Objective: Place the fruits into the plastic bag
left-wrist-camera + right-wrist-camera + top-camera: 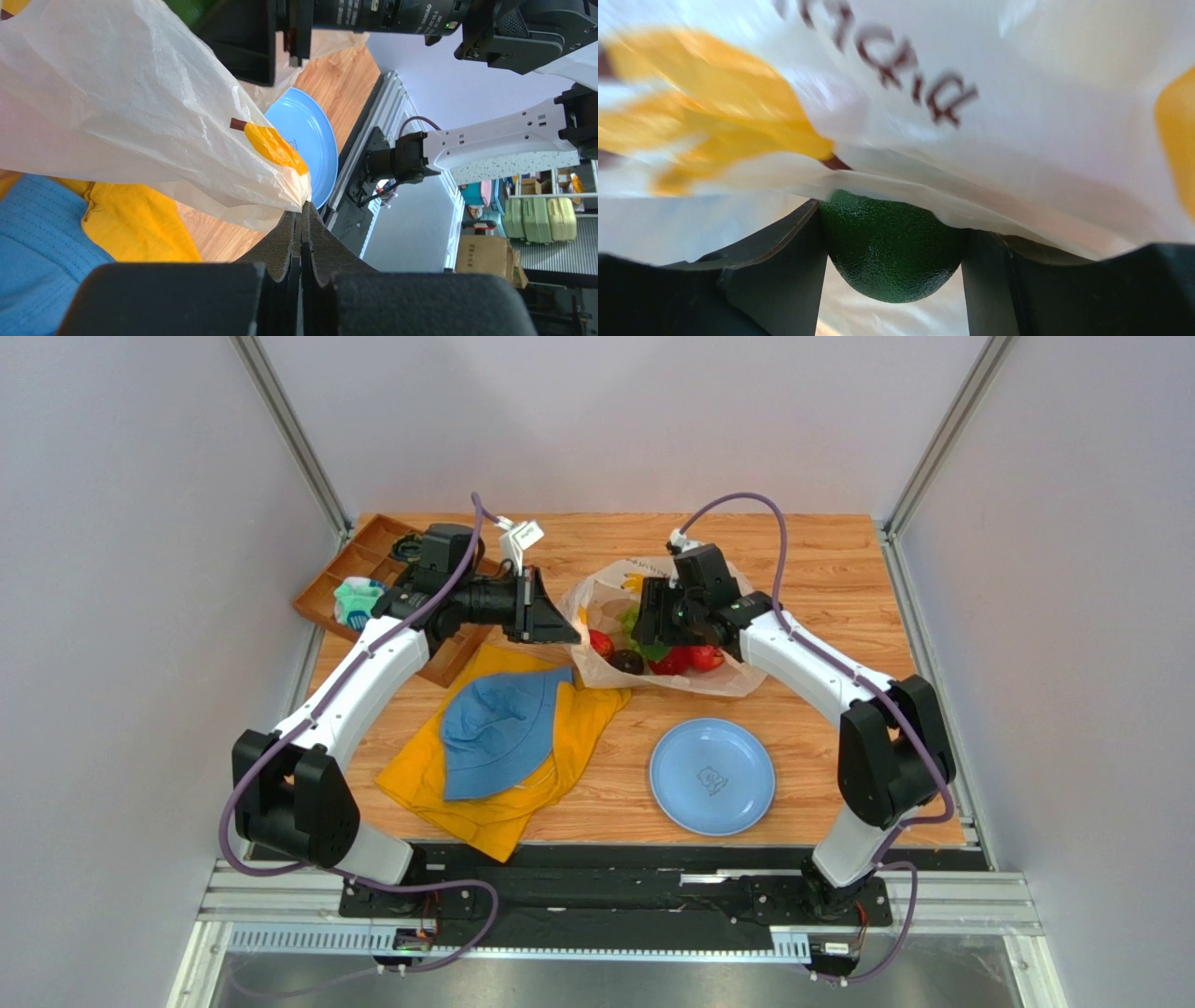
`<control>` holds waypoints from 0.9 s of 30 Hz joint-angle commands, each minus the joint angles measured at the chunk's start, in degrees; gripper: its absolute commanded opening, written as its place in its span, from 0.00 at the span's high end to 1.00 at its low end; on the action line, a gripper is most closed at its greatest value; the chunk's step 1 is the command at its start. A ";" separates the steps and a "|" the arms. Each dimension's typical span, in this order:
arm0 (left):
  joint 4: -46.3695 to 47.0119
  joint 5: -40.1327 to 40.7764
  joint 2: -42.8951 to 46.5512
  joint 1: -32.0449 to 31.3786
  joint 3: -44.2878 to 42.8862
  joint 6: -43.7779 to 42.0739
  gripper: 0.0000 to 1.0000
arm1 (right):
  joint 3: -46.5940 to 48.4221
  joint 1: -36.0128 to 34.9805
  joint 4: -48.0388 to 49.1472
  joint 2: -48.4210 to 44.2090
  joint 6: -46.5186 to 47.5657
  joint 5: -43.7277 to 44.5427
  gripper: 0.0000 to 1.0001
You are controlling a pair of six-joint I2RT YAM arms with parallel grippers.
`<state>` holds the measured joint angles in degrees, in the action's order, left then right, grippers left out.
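Note:
The plastic bag [601, 591], cream-white with banana prints, lies open at the table's back middle. Red round fruits [701, 658], a dark plum-like fruit [626, 662] and green pieces show inside its mouth. My left gripper [558, 616] is shut on the bag's left edge [210, 140], holding it up. My right gripper [648, 609] is inside the bag's mouth, shut on the green oval fruit [892, 252]; bag film [990, 126] drapes over the fruit. The lemon and grapes are not clearly visible.
A blue plate [711, 776] lies at the front right. A blue hat [500, 732] rests on a yellow cloth [491, 798] at the front left. A brown tray [368, 581] with small items stands at the back left.

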<state>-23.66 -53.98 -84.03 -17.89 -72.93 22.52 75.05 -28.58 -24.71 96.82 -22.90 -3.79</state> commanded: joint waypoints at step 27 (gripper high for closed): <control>2.39 -1.66 0.27 0.31 -1.25 0.50 1.00 | 9.60 -2.62 0.45 8.75 2.85 13.74 0.05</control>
<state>-23.11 -54.11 -84.03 -17.89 -72.93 22.85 83.42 -30.72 -25.23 108.66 -22.39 12.19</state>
